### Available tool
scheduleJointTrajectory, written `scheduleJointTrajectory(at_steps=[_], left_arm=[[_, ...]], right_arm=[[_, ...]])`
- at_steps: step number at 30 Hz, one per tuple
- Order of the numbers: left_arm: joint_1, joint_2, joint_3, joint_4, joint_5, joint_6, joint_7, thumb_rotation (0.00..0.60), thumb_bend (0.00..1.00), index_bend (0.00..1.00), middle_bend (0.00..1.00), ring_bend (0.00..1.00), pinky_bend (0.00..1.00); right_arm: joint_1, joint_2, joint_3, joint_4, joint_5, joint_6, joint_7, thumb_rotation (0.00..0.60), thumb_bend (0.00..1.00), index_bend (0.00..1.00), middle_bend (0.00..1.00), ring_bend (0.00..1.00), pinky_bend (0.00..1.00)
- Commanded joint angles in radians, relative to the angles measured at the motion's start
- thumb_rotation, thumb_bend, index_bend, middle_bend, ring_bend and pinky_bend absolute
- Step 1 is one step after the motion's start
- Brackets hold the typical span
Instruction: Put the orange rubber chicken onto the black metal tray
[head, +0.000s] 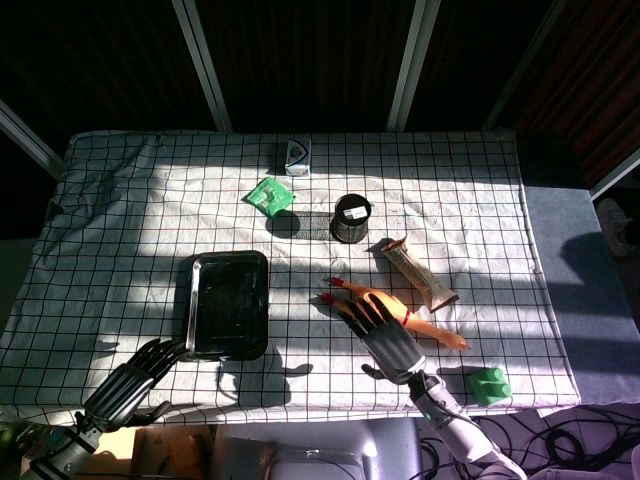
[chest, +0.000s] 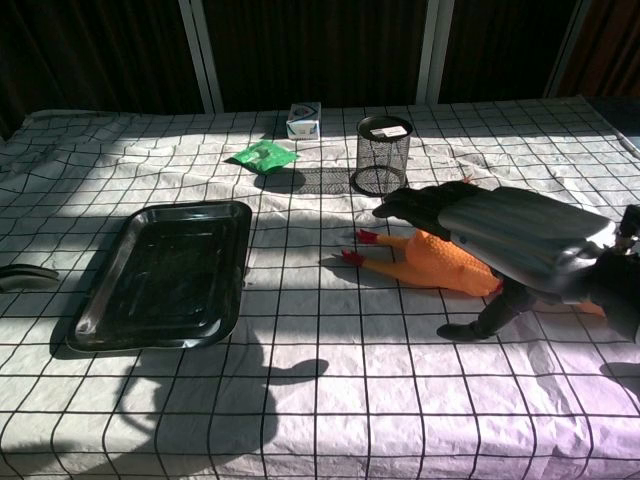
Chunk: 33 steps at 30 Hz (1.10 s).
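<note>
The orange rubber chicken (head: 420, 322) (chest: 440, 265) lies on the checked cloth right of centre, its red feet (chest: 358, 247) pointing toward the black metal tray (head: 228, 303) (chest: 170, 270). My right hand (head: 385, 335) (chest: 490, 235) hovers low over the chicken's body, fingers stretched flat and apart, thumb reaching down beside it; nothing is gripped. The tray is empty and lies left of the chicken. My left hand (head: 140, 375) hovers at the table's near left edge by the tray's corner, fingers loosely apart and empty; only its fingertips (chest: 25, 277) show in the chest view.
A black mesh cup (head: 352, 218) (chest: 381, 155) stands behind the chicken. A wrapped snack bar (head: 420, 273) lies to its right, a green block (head: 490, 385) near the front edge. A green packet (head: 270, 194) (chest: 262, 155) and a small box (head: 297, 157) (chest: 303, 119) sit further back.
</note>
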Motion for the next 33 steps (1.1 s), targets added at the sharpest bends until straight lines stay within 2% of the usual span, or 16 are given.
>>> scheduleJointTrajectory(at_steps=[1,9,14,19,26,33], left_arm=[[0.004,0.005,0.002,0.007,-0.004,0.012,-0.015,0.600,0.38,0.00,0.00,0.00,0.00],[0.016,0.015,-0.004,0.009,-0.009,0.049,-0.007,0.600,0.38,0.00,0.00,0.00,0.00],[0.022,0.019,-0.005,0.011,-0.003,0.075,-0.023,0.600,0.38,0.00,0.00,0.00,0.00],[0.021,0.010,-0.006,0.031,0.014,0.095,-0.052,0.600,0.38,0.00,0.00,0.00,0.00],[0.014,-0.004,-0.007,0.057,0.032,0.115,-0.096,0.600,0.38,0.00,0.00,0.00,0.00],[0.016,-0.009,-0.010,0.073,0.033,0.134,-0.115,0.600,0.37,0.00,0.00,0.00,0.00]], right_arm=[[0.000,-0.002,-0.005,0.000,0.009,0.008,-0.013,0.600,0.12,0.00,0.00,0.00,0.02],[-0.050,0.048,-0.019,0.001,0.067,0.096,-0.071,0.600,0.12,0.00,0.00,0.00,0.02],[-0.081,0.088,-0.021,0.068,0.138,0.112,-0.044,0.600,0.12,0.00,0.00,0.00,0.02],[-0.084,0.089,-0.013,0.140,0.174,0.093,0.021,0.600,0.14,0.00,0.00,0.00,0.02],[-0.047,0.036,0.013,0.247,0.234,0.039,0.018,0.600,0.21,0.09,0.00,0.00,0.02],[-0.017,-0.003,0.004,0.262,0.218,0.036,-0.021,0.600,0.26,0.22,0.00,0.00,0.03]])
